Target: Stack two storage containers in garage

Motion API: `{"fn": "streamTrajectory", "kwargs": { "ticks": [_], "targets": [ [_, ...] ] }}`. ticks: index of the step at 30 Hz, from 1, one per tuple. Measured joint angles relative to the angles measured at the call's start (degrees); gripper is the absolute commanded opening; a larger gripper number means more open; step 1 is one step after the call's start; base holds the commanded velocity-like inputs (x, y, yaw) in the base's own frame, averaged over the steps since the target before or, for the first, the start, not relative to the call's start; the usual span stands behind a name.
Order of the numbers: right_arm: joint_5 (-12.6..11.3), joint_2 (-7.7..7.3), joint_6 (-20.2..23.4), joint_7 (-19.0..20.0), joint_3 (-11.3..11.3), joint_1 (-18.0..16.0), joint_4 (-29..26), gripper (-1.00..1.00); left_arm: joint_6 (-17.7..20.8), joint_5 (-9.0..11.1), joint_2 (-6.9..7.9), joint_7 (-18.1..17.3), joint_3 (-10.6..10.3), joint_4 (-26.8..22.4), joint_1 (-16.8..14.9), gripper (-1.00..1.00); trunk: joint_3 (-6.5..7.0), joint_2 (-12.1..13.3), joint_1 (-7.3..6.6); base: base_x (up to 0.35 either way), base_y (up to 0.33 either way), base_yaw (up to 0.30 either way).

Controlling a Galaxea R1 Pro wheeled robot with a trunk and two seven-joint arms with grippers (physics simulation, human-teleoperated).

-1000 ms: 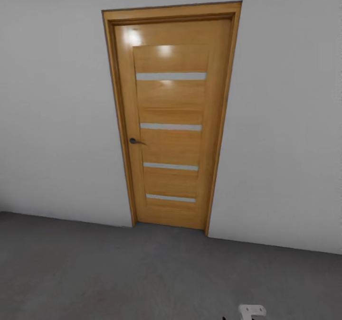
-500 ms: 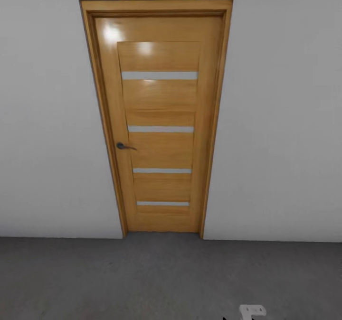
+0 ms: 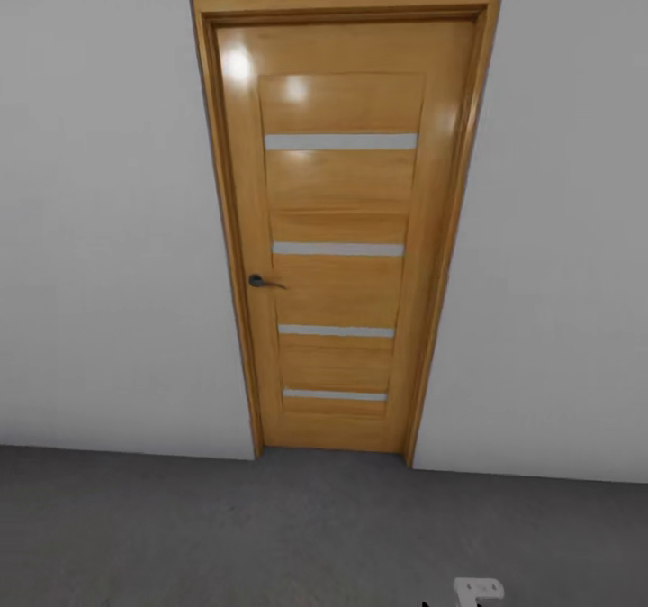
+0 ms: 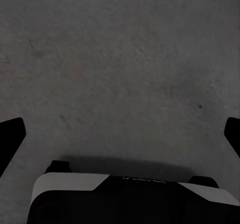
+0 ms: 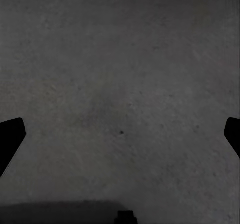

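The two storage containers are out of view, and so is the living room. I face a plain white wall [image 3: 99, 229] of the garage, with dark grey concrete floor [image 3: 270, 535] in front of me. My left gripper [image 4: 120, 134] hangs open over bare concrete, its dark fingertips [image 4: 11, 136] spread wide with nothing between them. My right gripper [image 5: 120, 136] is likewise open over bare concrete, holding nothing.
A closed light-wood door [image 3: 342, 229] with several narrow glass strips and a dark lever handle [image 3: 261, 281] stands straight ahead in the wall. A white robot part [image 3: 477, 591] pokes in at the head view's lower edge. A black-and-white robot part [image 4: 130, 196] lies under the left gripper.
The head camera has moved: the door slid left in the picture, then back right, and now looks slightly larger. Nothing in the room itself has moved.
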Motion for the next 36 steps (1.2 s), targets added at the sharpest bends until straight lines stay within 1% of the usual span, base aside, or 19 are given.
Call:
{"fn": "streamTrajectory", "kwargs": {
  "ticks": [4,13,20,28,36],
  "targets": [
    [0.0,0.0,-0.01,-0.01,-0.01,0.0,-0.01,1.0,-0.01,0.01,0.0,0.0,0.07,0.01,0.0,1.0,0.0,0.0,0.01,0.081,0.025,0.161],
    [0.0,0.0,0.0,-0.01,-0.04,0.0,-0.01,1.0,-0.01,0.0,-0.04,0.0,0.04,0.01,0.0,1.0,0.0,0.0,0.02,0.009,0.003,0.018],
    [0.0,0.0,-0.03,-0.02,-0.06,0.01,-0.01,1.0,-0.01,-0.01,-0.03,0.0,0.04,0.01,-0.01,1.0,0.1,0.0,0.02,0.0,0.0,-0.102],
    [0.0,0.0,-0.02,-0.01,-0.06,0.0,-0.01,1.0,0.07,-0.05,0.0,0.0,-0.07,0.01,0.0,1.0,0.13,0.0,0.02,0.008,0.0,-0.017],
    [0.0,0.0,-0.02,-0.01,0.0,0.0,-0.01,1.0,0.17,-0.06,0.08,0.0,-0.13,0.01,0.0,1.0,0.13,-0.01,-0.01,0.26,0.0,-0.001]
  ]
}}
